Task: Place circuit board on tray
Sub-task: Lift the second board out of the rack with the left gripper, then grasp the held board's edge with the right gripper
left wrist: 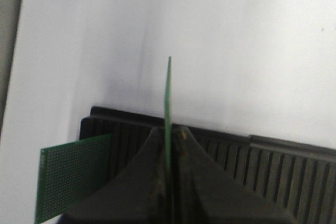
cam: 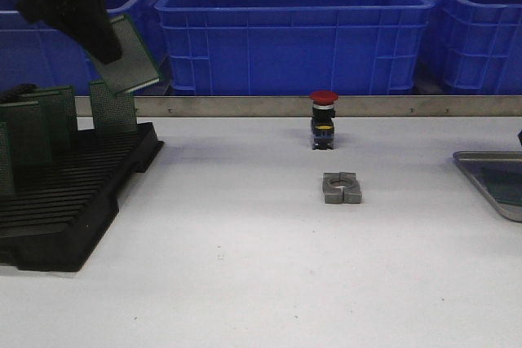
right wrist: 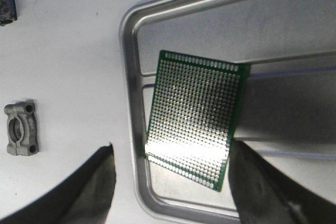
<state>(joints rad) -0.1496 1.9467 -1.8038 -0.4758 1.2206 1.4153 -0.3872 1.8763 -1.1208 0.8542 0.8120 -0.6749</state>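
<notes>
At ten o'clock, the left tool (cam: 102, 42) pinches a tilted circuit board (cam: 129, 53) above the black rack (cam: 73, 201). At three o'clock, the tray (right wrist: 131, 129) holds another board (right wrist: 195, 116) between the right tool's (right wrist: 170, 182) wide-apart fingers.

Soft blur; glare on tray's circuit board (right wrist: 194, 116)

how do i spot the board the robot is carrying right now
Find the black rack at the table's left. Above its far end, the left gripper pinches a green circuit board. It alone hangs tilted in the air; the other boards stand in slots.
</notes>
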